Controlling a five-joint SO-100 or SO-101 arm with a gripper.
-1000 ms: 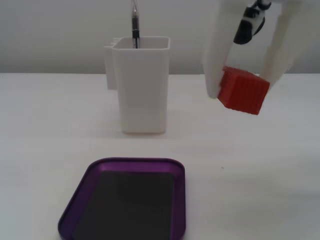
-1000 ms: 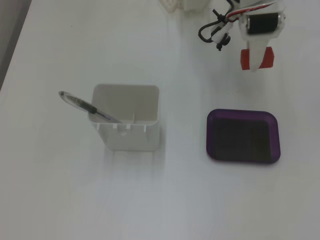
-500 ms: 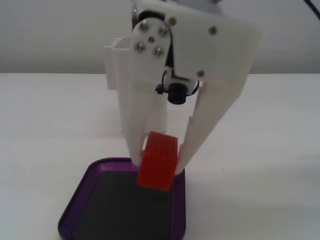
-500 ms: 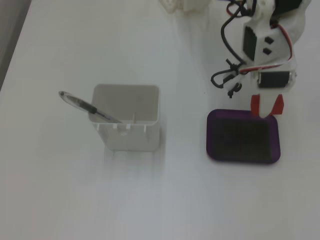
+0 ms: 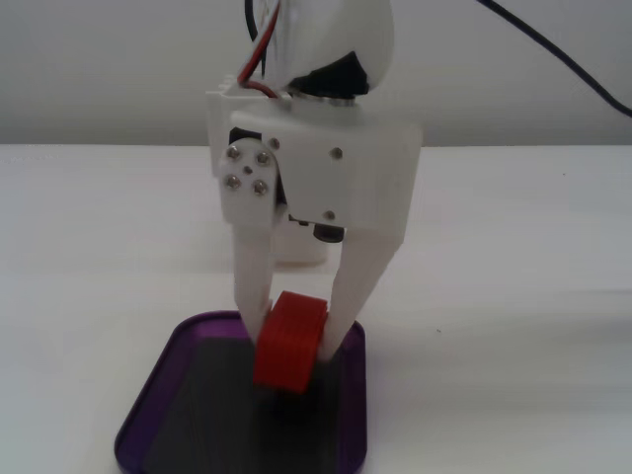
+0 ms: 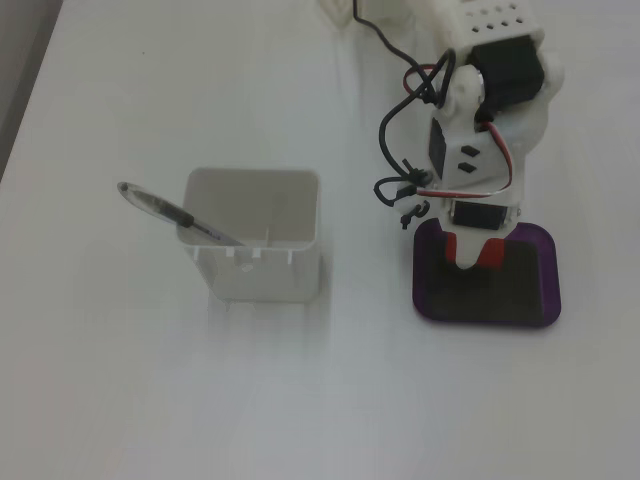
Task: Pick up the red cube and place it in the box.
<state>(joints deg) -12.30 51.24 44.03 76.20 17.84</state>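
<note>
The red cube (image 5: 289, 342) is clamped between the two white jaws of the gripper (image 5: 293, 354), held tilted, over the rear part of the box (image 5: 144, 415). In a fixed view from the front its lower edge sits at or just above the dark floor; whether it touches cannot be told. In a fixed view from above only a sliver of red (image 6: 448, 247) shows beside the fingers, inside the purple rim (image 6: 485, 320).

Step in hand, by my judgement: the placing. Pickup and carry appear complete; release is not yet done. The next move calls for parting the jaws so the block drops flat on the floor, then lifting straight up clear of the rim. Because the block hangs tilted, it may tip or roll on release, though the raised rim should contain it.

Condition of the block: bright red, oblong, faces finely ribbed, much smaller than the tray.

Surroundings: a white container (image 6: 255, 235) holding a pen (image 6: 170, 212) stands on the counter (image 6: 130, 400), well apart from the box in the view from above.
</note>
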